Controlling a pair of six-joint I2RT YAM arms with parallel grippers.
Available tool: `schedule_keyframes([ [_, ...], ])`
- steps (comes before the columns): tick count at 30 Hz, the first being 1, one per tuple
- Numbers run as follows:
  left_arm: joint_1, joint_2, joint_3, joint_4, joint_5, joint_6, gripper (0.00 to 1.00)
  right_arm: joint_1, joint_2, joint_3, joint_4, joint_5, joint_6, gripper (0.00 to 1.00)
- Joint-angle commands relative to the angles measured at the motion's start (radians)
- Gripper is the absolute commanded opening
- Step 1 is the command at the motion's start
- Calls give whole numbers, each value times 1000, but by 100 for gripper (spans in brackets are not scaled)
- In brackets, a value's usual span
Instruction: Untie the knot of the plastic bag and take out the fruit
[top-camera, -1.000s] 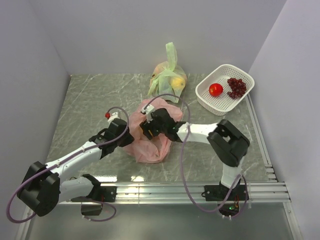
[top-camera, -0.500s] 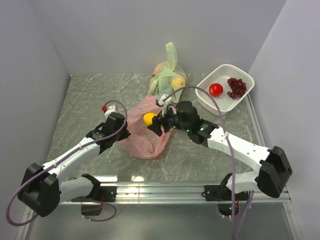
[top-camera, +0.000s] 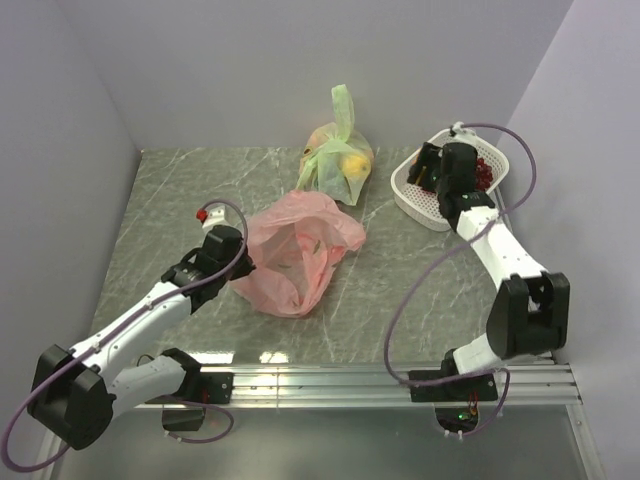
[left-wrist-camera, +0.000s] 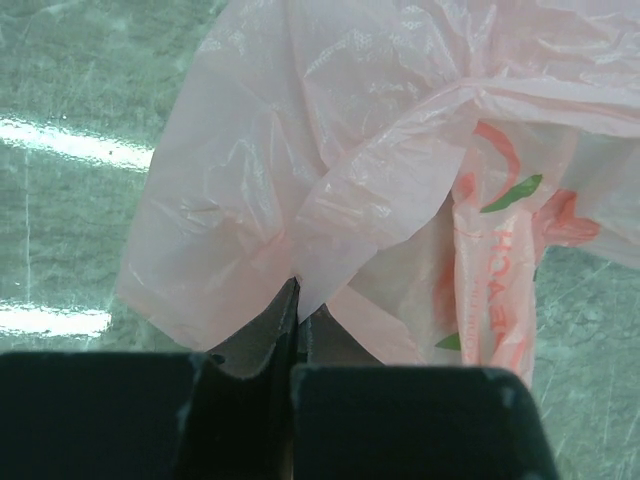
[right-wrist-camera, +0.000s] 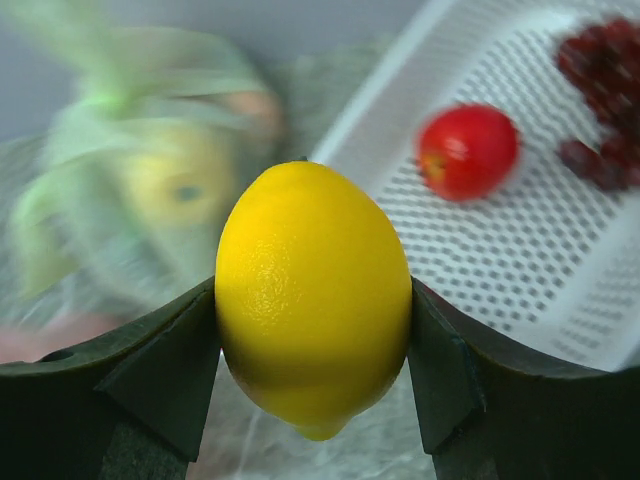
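Observation:
The pink plastic bag (top-camera: 295, 250) lies crumpled and slack mid-table, and no tied knot shows on it. My left gripper (top-camera: 236, 265) is shut on a fold of the bag's left edge, as the left wrist view shows (left-wrist-camera: 298, 300) with the pink plastic (left-wrist-camera: 330, 150) filling the frame. My right gripper (top-camera: 427, 166) is over the left rim of the white basket (top-camera: 415, 203), shut on a yellow citrus fruit (right-wrist-camera: 313, 295). In the basket (right-wrist-camera: 480, 250) lie the red round fruit (right-wrist-camera: 468, 150) and the dark grapes (right-wrist-camera: 605, 90), which also show from above (top-camera: 484, 173).
A light green tied bag (top-camera: 338, 160) with yellowish fruit stands at the back, just left of the basket, and shows blurred in the right wrist view (right-wrist-camera: 150, 170). Grey walls close in the table on the left, back and right.
My right gripper lifted the yellow fruit out of the pink bag and carried it right and back to the basket. The bag has slumped flatter. The left gripper kept its hold, shifting slightly left.

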Motion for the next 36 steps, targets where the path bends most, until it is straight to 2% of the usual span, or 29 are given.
schedule_keyframes([
  [1, 6, -53, 30, -22, -7, 32, 4, -72, 113, 24, 13, 99, 132, 28],
  [3, 6, -73, 32, -30, 10, 44, 4, -100, 163, 55, 5, 116, 155, 32],
  [6, 7, -111, 23, -22, 56, 66, 3, -129, 233, 84, 8, 131, 162, 48],
  [7, 7, -120, 18, -21, 65, 69, 3, -156, 265, 95, -1, 140, 164, 66],
  [8, 7, -131, 15, -21, 75, 72, 3, -160, 282, 125, -9, 151, 161, 75],
  [10, 9, -151, 7, -25, 84, 79, 3, -163, 334, 171, -65, 171, 149, 91],
  [11, 9, -156, 4, -28, 93, 84, 3, -163, 345, 214, -85, 180, 147, 94],
  [13, 7, -159, 6, -41, 102, 92, 3, -163, 355, 236, -111, 192, 141, 97],
  [18, 7, -182, -5, -45, 150, 101, 3, -157, 283, 213, -119, 186, 141, 98],
  [24, 7, -252, -7, -119, 121, 75, 4, -106, 2, 53, -73, 183, 135, 98],
  [28, 10, -337, -14, -194, -40, -5, 3, -92, -244, -40, -23, 171, 138, 98],
  [31, 10, -366, -8, -243, -92, -43, 4, -89, -389, -95, -1, 145, 152, 98],
  [36, 17, -390, -16, -321, -298, -138, 3, -86, -603, -177, 8, 100, 204, 98],
])
